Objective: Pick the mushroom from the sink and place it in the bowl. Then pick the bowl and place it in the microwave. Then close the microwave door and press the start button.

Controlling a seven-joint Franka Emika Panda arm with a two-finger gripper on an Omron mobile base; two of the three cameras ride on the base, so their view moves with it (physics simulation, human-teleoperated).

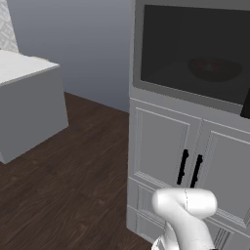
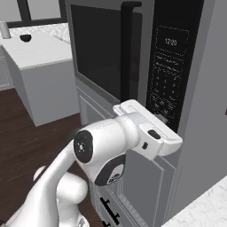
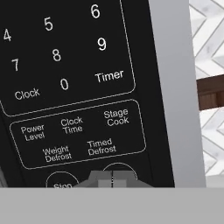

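Pressing at the foot of the keypad point(image 3: 72, 87), the hand point(image 3: 112, 180) has its fingers closed together on nothing, tips meeting just over the round button point(image 3: 117, 169) beside the stop button. The microwave door point(image 1: 195, 49) is shut, and the bowl point(image 1: 215, 68) shows dimly behind its dark glass. The button, I judge, is stiff and flat, wanting a short firm poke square on its middle, no gripping

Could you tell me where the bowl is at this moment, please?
The bowl sits inside the microwave, dimly visible through the dark glass of the closed microwave door in the left base view, above the grey cabinet doors.
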